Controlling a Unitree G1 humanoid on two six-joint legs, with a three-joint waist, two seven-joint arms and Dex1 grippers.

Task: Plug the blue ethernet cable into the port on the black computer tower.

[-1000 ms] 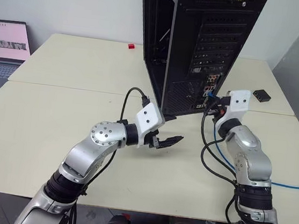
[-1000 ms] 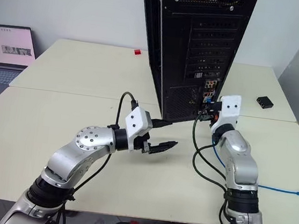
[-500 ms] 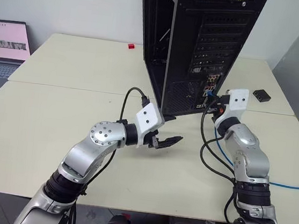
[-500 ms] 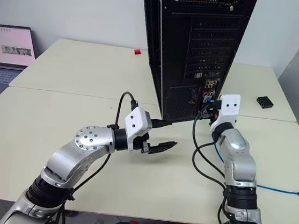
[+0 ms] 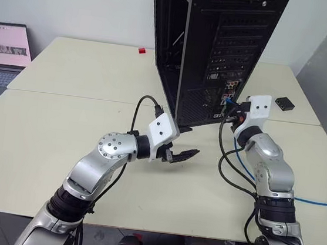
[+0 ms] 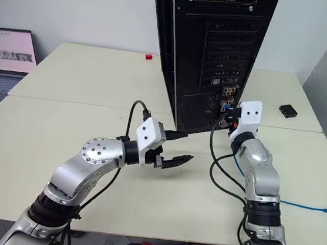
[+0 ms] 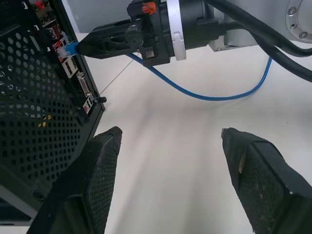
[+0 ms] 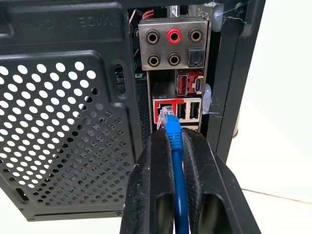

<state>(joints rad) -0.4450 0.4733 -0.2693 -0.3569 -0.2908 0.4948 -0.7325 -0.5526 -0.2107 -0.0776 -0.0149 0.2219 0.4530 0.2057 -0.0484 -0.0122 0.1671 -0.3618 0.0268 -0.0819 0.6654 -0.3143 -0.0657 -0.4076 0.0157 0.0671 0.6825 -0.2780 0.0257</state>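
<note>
Spanning most of the scene, a pale cream table (image 5: 49, 139) is seen, made of two tops joined along a seam, with wide bare surface on the robot's left and in front of both arms. Near its far middle, the black computer tower (image 5: 219, 52) is stood upright, its perforated rear panel and connector strip turned toward the right arm. An open laptop (image 5: 5, 51) is set beyond the table's far left edge, and a small flat black box (image 5: 285, 103) lies near the far right edge, well apart from the tower.

The left gripper (image 5: 184, 154) is held over open tabletop just in front of the tower's base, its fingers spread wide and holding nothing. The right gripper (image 8: 176, 146) is raised close to the connector strip, its fingers closed narrowly on the blue ethernet cable (image 8: 174, 139). The clear plug is held at the mouth of the port (image 8: 165, 110), a red-rimmed socket below the round audio jacks; whether it is seated cannot be told. Behind the gripper, the cable is trailed across the table toward the near right edge.
</note>
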